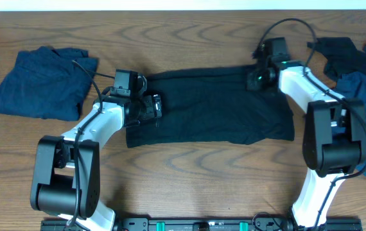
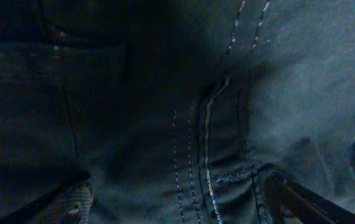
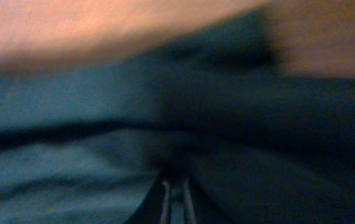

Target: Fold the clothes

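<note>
Overhead: dark garment (image 1: 209,106) lies spread flat at mid-table (image 1: 196,167), long axis left to right. Left gripper (image 1: 155,106) sits on its left edge; the left wrist view shows fingers (image 2: 302,202) set wide apart over stitched denim seams (image 2: 208,155), nothing clamped. Right gripper (image 1: 255,78) is at the upper right corner; the right wrist view is blurred, fingers (image 3: 165,202) close together with cloth creasing toward them, apparently pinched. Blue clothes (image 1: 38,83) lie far left, a loose pile (image 1: 363,70) far right.
</note>
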Controlling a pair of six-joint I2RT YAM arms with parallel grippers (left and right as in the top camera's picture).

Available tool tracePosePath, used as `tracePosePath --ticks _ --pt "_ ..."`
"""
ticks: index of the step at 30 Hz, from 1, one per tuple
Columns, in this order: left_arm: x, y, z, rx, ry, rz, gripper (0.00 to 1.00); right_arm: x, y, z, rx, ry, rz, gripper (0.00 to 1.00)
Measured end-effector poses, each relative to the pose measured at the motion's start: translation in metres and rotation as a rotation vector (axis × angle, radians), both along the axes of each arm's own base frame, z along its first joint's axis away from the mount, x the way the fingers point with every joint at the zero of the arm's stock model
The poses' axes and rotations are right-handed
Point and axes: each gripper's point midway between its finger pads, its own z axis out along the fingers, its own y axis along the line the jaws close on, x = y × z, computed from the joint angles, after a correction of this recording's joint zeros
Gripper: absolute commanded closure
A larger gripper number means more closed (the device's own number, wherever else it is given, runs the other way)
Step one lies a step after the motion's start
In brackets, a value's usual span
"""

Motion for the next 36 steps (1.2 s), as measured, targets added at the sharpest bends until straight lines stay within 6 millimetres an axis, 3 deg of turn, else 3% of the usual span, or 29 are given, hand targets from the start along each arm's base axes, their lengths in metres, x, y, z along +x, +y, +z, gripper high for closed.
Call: tracePosePath --ticks 6,11,17,20,23,27,29,32,36 --pt "0.000 0.000 0.000 0.001 0.003 0.000 0.10 0.026 -0.039 0.011 0.024 -0.084 -0.190 0.80" --pt "0.000 0.000 0.000 0.001 0.002 -0.001 0.10 0.033 -0.054 0.014 0.036 -0.110 -0.259 0.71" --pt "-0.001 -0.001 0.003 0.004 -0.004 -0.023 0.01 0.022 -0.057 0.009 0.027 -0.055 -0.276 0.67" --pt "-0.008 0.001 0.012 0.012 -0.001 -0.032 0.02 0.008 -0.059 0.015 0.019 -0.006 -0.279 0.61" --pt "-0.011 0.007 0.043 0.014 -0.070 -0.039 0.02 -0.001 -0.060 0.042 0.011 -0.017 -0.265 0.59" --pt "-0.001 0.032 0.098 0.013 -0.234 0.012 0.02 -0.016 -0.060 0.116 0.003 -0.109 -0.227 0.54" --pt "0.001 0.050 0.108 0.019 -0.260 0.058 0.02 -0.026 -0.057 0.150 0.001 -0.153 -0.209 0.53" --pt "-0.001 0.075 0.097 0.034 -0.213 0.120 0.02 -0.042 -0.046 0.171 -0.004 -0.153 -0.173 0.53" --pt "-0.007 0.089 0.063 0.019 -0.102 0.140 0.02 -0.061 -0.021 0.150 -0.016 -0.055 -0.102 0.53"
